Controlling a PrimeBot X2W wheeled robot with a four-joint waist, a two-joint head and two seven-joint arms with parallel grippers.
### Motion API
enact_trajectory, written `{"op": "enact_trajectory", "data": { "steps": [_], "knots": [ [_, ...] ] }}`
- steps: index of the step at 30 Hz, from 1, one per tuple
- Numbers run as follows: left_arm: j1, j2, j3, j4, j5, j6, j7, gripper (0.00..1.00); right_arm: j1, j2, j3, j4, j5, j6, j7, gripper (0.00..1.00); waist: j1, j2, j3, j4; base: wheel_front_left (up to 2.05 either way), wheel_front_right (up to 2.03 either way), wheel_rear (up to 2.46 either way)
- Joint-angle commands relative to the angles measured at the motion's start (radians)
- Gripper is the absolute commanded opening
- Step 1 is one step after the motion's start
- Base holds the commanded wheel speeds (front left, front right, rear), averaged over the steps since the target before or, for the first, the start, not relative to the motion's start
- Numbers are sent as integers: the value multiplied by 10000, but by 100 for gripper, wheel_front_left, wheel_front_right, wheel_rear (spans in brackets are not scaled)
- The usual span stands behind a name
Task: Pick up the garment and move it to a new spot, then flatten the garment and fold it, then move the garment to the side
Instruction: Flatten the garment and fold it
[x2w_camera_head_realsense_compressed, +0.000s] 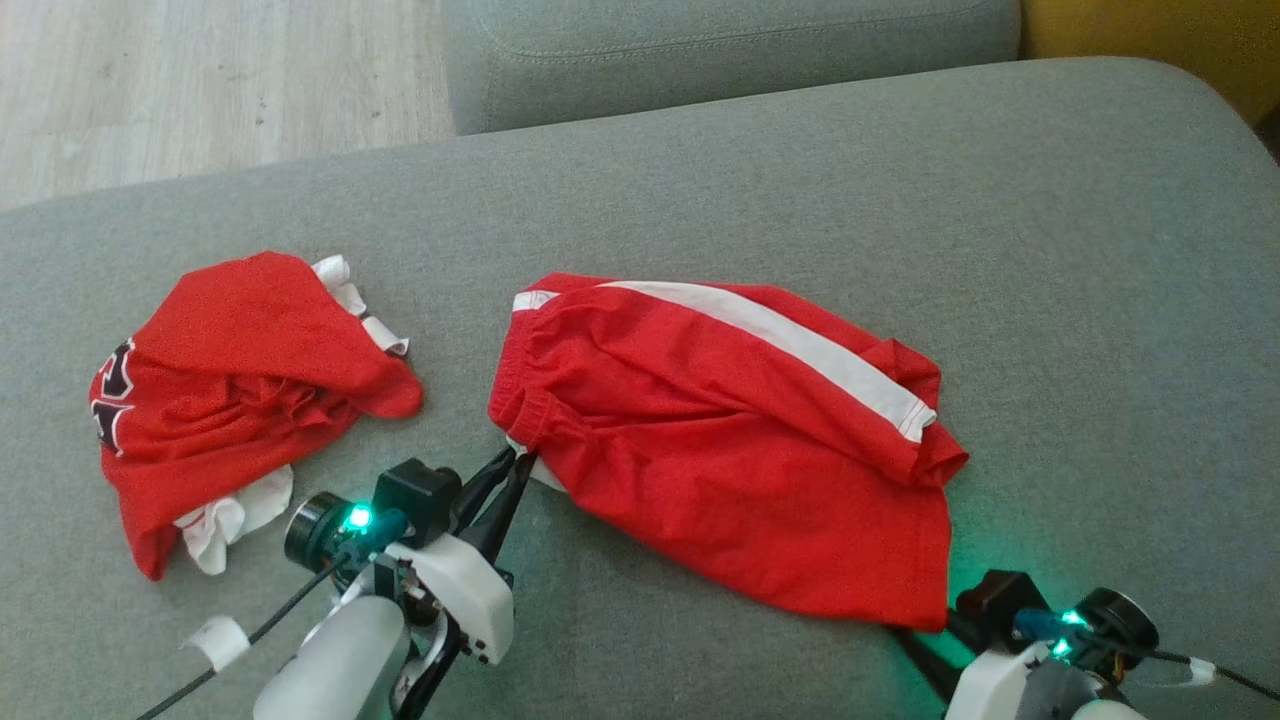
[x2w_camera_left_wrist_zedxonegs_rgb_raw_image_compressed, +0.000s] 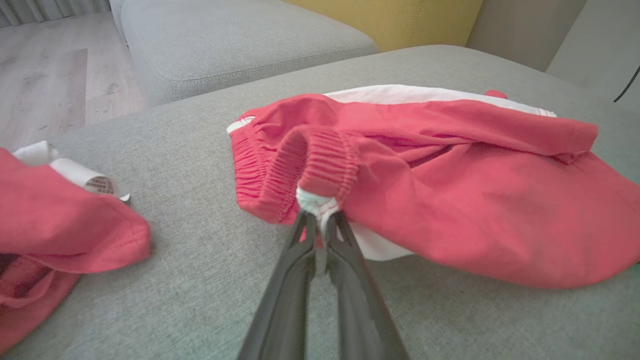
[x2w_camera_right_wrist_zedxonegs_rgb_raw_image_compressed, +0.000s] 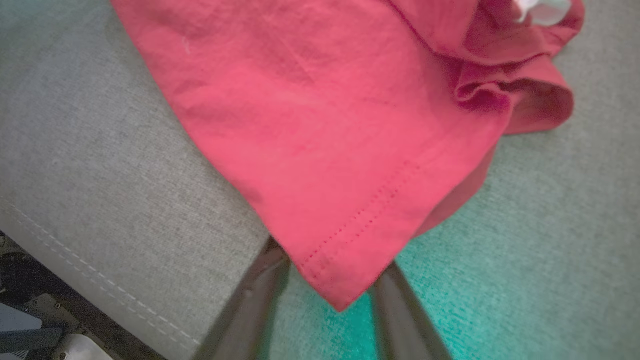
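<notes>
A grey cushion (x2w_camera_head_realsense_compressed: 760, 170) is occupied at centre frame by the red shorts (x2w_camera_head_realsense_compressed: 720, 440), which are rumpled. A second red garment (x2w_camera_head_realsense_compressed: 230, 380) is heaped at the left. The shorts' waistband is pinched by the left gripper (x2w_camera_head_realsense_compressed: 515, 462), clamped tight. At lower right, the right gripper (x2w_camera_head_realsense_compressed: 920, 645) is held spread, its tips hidden beneath the hem corner.

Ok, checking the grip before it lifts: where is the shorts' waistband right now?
In the head view the waistband forms the left end of the shorts, pinched by the left claw, just right of the crumpled red garment on the grey cushion.
</notes>
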Motion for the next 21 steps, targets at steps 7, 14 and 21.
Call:
{"op": "enact_trajectory", "data": {
  "steps": [7, 14, 21],
  "knots": [
    [-354, 452, 372, -344, -152, 184, -66, 0, -248, -214, -103, -451, 590, -7, -153, 0, 0, 0, -293, -50, 0, 0, 0],
    [-364, 780, 449, -607, -202, 250, -2, 0, -292, -427, -831, -2065, 1803, -7, 195, 0, 0, 0, -805, -72, 0, 0, 0],
    [-1220, 1212, 639, -1225, -359, 171, 571, 0, -1235, -765, -1682, -3500, 2433, -7, 881, 0, 0, 0, -1112, 22, 0, 0, 0]
  ]
}}
